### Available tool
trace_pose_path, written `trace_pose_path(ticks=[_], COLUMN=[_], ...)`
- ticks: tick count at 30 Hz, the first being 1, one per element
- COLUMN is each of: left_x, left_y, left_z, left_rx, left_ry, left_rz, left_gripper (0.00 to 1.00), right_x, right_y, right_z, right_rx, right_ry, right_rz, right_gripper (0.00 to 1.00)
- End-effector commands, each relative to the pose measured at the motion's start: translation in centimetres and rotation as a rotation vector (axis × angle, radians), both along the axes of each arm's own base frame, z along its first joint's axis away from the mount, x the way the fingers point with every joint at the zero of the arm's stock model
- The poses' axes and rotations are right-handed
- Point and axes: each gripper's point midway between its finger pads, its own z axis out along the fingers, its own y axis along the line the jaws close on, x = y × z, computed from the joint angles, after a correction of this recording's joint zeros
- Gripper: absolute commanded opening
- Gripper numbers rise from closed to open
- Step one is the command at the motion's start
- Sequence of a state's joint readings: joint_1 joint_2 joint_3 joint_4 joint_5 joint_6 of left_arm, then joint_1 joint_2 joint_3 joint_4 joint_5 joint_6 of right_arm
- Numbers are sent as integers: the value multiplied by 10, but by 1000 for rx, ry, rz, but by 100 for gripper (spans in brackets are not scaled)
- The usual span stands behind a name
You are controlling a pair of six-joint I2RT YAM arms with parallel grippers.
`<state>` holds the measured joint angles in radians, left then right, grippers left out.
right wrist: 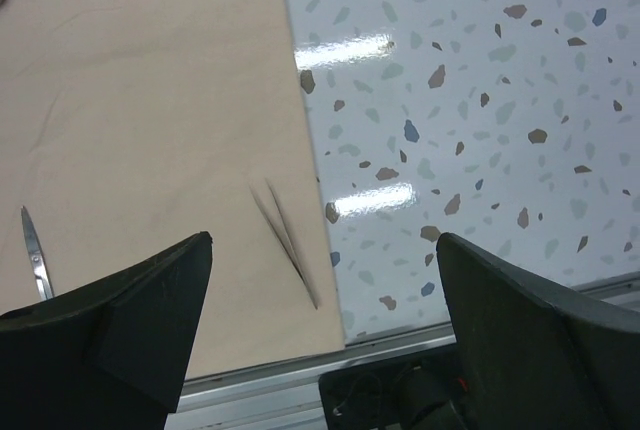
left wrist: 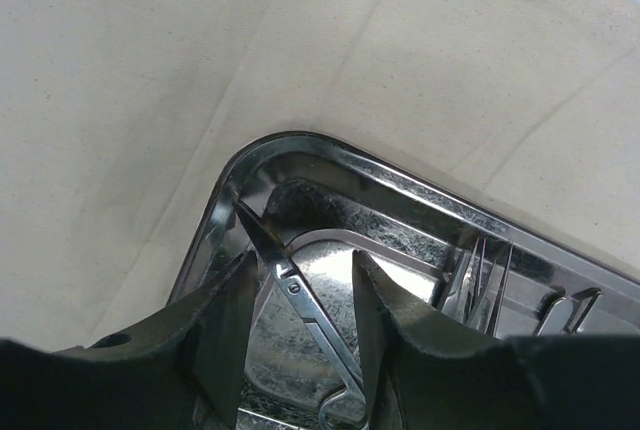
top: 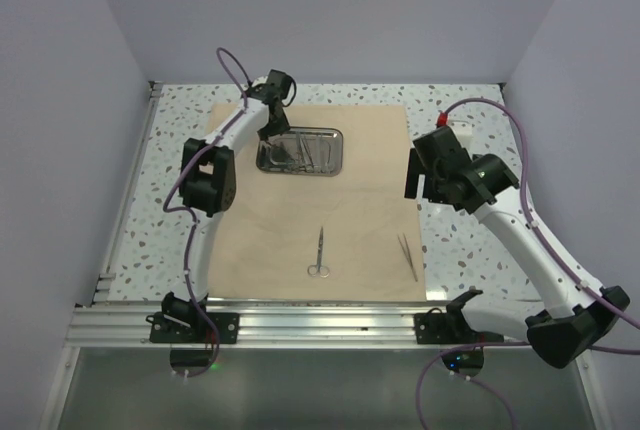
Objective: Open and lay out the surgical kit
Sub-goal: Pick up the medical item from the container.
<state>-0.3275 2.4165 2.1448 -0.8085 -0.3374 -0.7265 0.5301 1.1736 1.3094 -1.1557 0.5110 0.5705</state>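
Since the wrap sheet (top: pixel 260 240) lies flat and square on the speckled table (right wrist: pixel 480 100), the step in hand reads as emptying the steel tray (left wrist: pixel 330 150), which sits on the sheet's far part, left of centre. Left gripper (left wrist: pixel 303 260) is down in the tray's corner, jaws partly apart and straddling the tray scissors (left wrist: pixel 305 315), which lie diagonally between the fingers (left wrist: pixel 225 330). No firm pinch shows; contact uncertain. To do it well: set the pads across the shanks near the pivot, not on the blade tip, which points into the tray corner. Clamp fully, then lift straight up past the rim so the tray is neither dragged nor tipped. Other slim instruments (left wrist: pixel 480 280) lie just beside the right-hand finger; keep off them. Right gripper (right wrist: pixel 325 240) hangs wide open and empty above the sheet's right edge, near the tweezers (right wrist: pixel 288 240). Already out on the sheet: 1 pair of laid-out scissors (top: pixel 319 253) at centre front, and the tweezers near the right edge, well apart from them. Open room: bare sheet to the left of the laid-out scissors, and between them and the tray. Limits: metal rail (top: pixel 320 315) along the near edge, enclosure walls (top: pixel 60 100) on 3 sides, and the tweezers lying close to the sheet's edge.
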Motion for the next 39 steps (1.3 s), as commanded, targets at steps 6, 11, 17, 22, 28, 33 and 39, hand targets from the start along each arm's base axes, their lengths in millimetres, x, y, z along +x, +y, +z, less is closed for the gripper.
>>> trace_pose_path(ticks=[6,11,17,22,28,33,39], left_x=[6,3,5,10,17,23,38], left_y=[16,15,16,21,31,33,18], left_z=[-17,-26,-43,-58,-76,-83,-57], left_rx=[-6,-12,-30,-33,-59,-74,-128], left_ry=[0,11,30,45,59,60,-12], left_rz=[78,83,100,117,139,117,23], left_gripper=[45,44,37,28,14,1,0], right_x=[14,14,16,21,28,34,33], right_y=[-6,-7,-8,-9,-6,-5,-4], right_z=[9,2,-1,0,-1,2,4], right_rx=[-8,-6,-9,-22,-32,-33,-9], right_ry=[-22,-4,9,15,27,21,7], right_rz=[-3,-9,-11,-7,4,5,-9], right_gripper=[98,98,98,98,98,98,98])
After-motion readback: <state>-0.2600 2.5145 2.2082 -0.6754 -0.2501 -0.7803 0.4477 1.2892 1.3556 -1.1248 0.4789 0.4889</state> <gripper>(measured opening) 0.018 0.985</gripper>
